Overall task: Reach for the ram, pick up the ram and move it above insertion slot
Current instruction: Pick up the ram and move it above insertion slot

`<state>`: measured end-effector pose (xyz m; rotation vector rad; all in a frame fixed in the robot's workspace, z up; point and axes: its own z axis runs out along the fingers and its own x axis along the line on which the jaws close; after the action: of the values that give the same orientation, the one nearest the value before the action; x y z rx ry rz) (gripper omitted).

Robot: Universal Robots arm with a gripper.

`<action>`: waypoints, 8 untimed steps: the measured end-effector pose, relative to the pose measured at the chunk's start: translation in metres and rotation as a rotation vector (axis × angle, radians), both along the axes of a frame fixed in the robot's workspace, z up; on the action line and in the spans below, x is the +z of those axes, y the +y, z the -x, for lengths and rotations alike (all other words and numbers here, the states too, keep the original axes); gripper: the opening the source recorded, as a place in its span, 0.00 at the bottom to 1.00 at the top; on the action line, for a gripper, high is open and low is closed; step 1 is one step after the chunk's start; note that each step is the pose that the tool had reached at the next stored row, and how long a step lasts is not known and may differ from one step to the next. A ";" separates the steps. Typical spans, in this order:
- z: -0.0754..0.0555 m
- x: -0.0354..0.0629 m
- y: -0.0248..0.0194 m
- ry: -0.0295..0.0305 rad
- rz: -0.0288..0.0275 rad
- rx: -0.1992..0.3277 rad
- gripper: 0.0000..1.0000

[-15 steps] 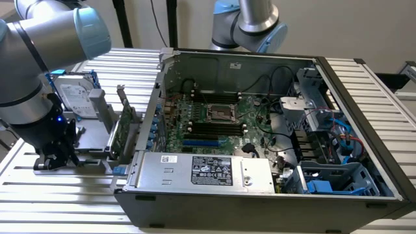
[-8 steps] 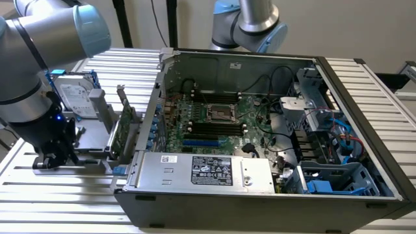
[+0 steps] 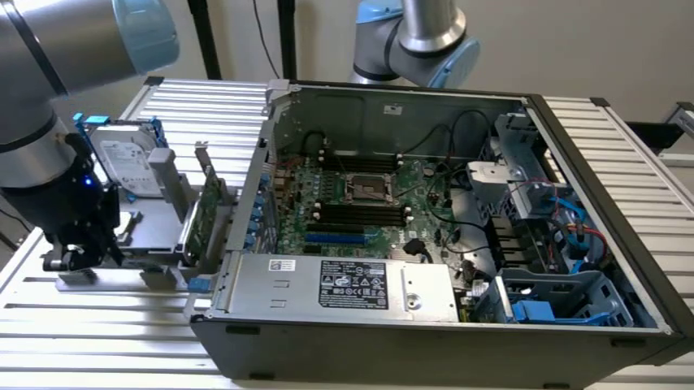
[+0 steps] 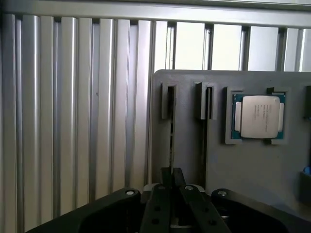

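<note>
The fingers [image 4: 158, 204] are drawn narrow, pinching the near end of the ram [image 4: 171, 131]. The ram stands on edge in a slot of the grey tray [image 4: 252, 170] and runs straight ahead of the fingertips. A processor [image 4: 257, 116] sits off to one side, and the tray rests on the ribbed surface [image 4: 73, 121].

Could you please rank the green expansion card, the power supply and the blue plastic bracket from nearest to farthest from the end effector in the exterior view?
1. The green expansion card, standing just outside the computer case, beside the end effector.
2. The power supply, inside the case's front edge.
3. The blue plastic bracket, at the exterior view's far right.
</note>
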<state>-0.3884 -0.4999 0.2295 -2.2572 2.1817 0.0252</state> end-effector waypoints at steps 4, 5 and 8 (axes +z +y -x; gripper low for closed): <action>-0.001 0.0181 0.0000 -0.0001 -0.0001 0.000 0.13; -0.001 0.0229 0.0000 0.0000 0.0000 0.000 0.13; -0.004 0.0365 0.0000 0.0000 -0.0001 0.000 0.13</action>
<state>-0.3846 -0.4999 0.2659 -2.2577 2.1811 0.0253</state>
